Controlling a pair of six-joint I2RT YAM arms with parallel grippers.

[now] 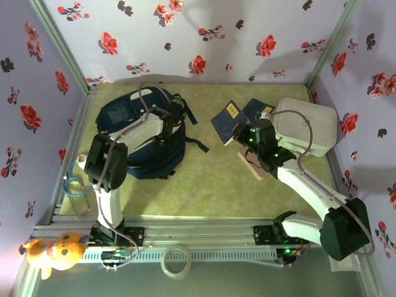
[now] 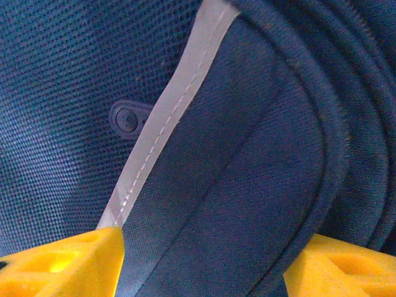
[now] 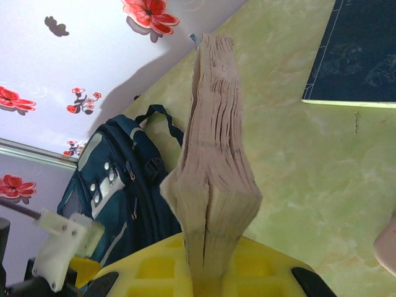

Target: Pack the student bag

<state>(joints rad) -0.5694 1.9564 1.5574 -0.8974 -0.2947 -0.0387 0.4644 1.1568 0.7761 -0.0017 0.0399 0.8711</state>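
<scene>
The student bag [image 1: 139,139], navy blue with a pale stripe, lies on the table at the left. My left gripper [image 1: 174,116] is pressed down on its upper right part. In the left wrist view the yellow fingers [image 2: 68,263] stand apart astride a fold of the bag's fabric [image 2: 235,185], so the left gripper [image 2: 204,269] is open. My right gripper [image 1: 245,132] is shut on a blue-covered book [image 1: 227,120], held on edge to the right of the bag. The right wrist view shows that book's page block [image 3: 216,167] clamped in the right gripper [image 3: 213,263], with the bag [image 3: 117,185] beyond.
A second blue book [image 1: 255,107] lies behind the held one, also seen flat on the table [image 3: 365,49]. A tan book [image 1: 253,166] lies under the right arm. A white rounded box [image 1: 307,127] stands far right. A clear cup [image 1: 77,185], a plush toy [image 1: 55,250] and a tape roll [image 1: 176,260] sit near the front rail.
</scene>
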